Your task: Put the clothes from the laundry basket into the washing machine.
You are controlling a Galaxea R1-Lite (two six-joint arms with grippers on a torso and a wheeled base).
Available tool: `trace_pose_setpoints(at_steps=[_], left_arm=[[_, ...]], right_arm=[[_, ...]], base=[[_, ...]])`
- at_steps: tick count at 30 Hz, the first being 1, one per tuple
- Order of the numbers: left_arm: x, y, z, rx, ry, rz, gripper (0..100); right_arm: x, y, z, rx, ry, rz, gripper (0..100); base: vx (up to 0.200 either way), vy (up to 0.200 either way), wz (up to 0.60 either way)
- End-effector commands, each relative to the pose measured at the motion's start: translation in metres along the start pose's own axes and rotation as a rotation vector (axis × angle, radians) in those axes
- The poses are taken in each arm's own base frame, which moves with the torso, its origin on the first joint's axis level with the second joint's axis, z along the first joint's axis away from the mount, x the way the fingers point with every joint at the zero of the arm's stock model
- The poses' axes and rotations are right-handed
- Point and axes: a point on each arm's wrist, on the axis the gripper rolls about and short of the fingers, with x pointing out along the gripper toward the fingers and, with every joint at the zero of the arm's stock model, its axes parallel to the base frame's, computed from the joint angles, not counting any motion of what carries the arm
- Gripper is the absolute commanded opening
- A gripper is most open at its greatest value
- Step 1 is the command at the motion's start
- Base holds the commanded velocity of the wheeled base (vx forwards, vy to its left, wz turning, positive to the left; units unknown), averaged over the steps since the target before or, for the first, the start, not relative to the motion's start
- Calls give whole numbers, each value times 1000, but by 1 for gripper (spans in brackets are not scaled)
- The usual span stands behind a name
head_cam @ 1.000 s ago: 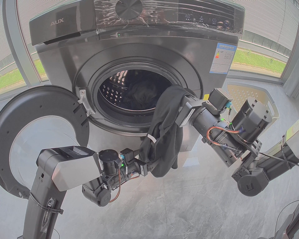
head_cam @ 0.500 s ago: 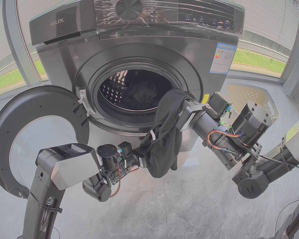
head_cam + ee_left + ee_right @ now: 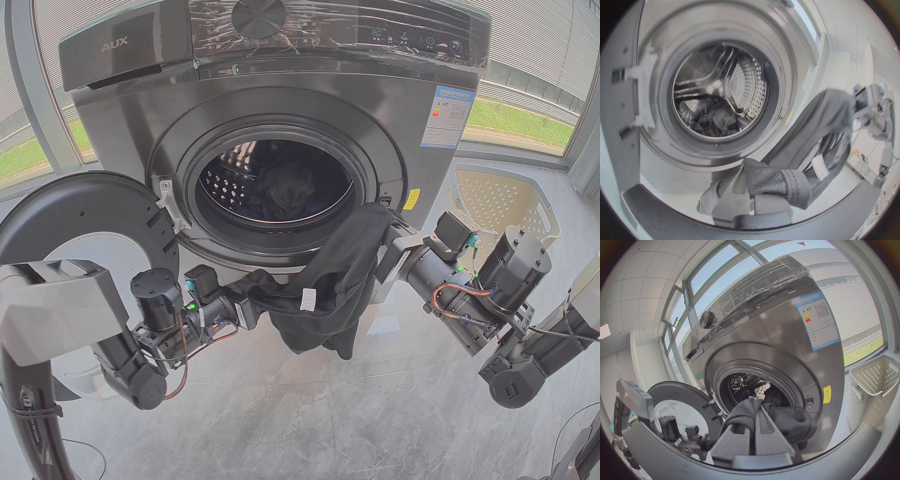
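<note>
Both left gripper and right gripper fingers clamped black mesh garment, spread presumably for feeding grey metal washing machine.

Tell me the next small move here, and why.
Probably raise both ends toward the open mouth of the washing machine: the left gripper and right gripper each clamp the black garment, which sags between them below that opening, not yet inside.

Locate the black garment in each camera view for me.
Head view: black garment slung between left gripper and right gripper, below the drum opening.
Left wrist view: garment gripped close up, stretching off beside the drum opening.
Right wrist view: garment bunched close up, before the drum opening.
Shared landmark: drum opening.
</note>
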Motion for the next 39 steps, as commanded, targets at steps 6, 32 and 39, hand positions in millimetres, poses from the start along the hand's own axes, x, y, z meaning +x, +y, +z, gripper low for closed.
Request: trace_pose_setpoints(at_steps=[6,32,39], left_arm=[[-74,-27,100,46,-243,-19,0],[-86,-10,139,92,-381,52,0],[-86,-9,139,92,-382,53,0]], right_arm=[[-12,-24,-2,-27,37,-79,0],[-16,-38,34,-47,-74,-125,0],[-17,-38,36,-48,-75,-123,0]], base=[[0,0,0],[0,0,0],[0,0,0]])
